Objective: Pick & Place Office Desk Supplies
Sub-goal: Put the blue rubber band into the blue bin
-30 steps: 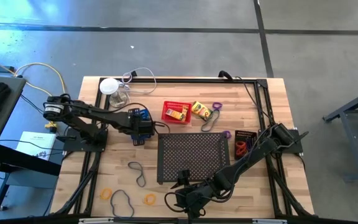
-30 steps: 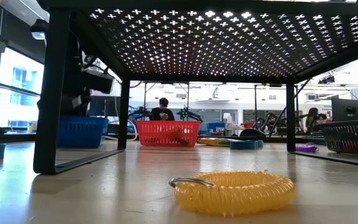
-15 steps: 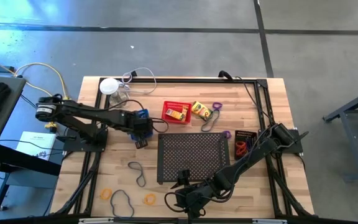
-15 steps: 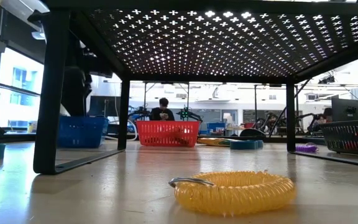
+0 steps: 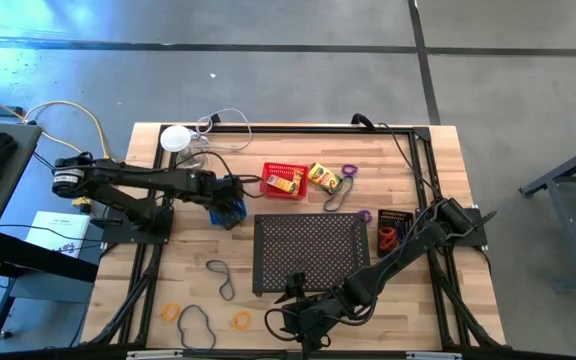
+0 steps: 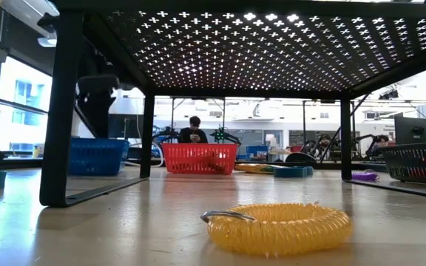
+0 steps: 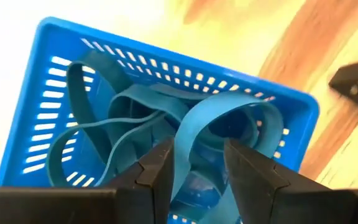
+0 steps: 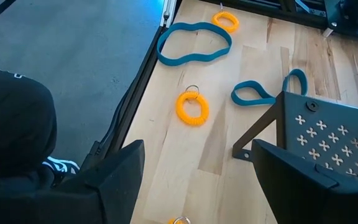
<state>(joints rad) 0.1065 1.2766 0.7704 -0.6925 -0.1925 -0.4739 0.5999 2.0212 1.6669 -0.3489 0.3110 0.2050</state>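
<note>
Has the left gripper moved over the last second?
Yes. The left gripper turned and rose a little, over the blue basket.

On our wooden tabletop (image 5: 168, 270) we see a black tray (image 5: 310, 250), red basket (image 5: 284, 180), blue basket (image 5: 227, 200) and black basket (image 5: 395, 228). Loops (image 5: 220, 275) and a crayon box (image 5: 324, 178) lie around them.

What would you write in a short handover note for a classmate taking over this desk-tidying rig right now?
Left gripper: over the blue basket, fingers around a teal band among the bands in it.
Right gripper: open, empty, waiting at the table's near edge.
Done: one crayon box in the red basket; items in the black basket.
Left: second crayon box, yellow coil, loose bands.
</note>
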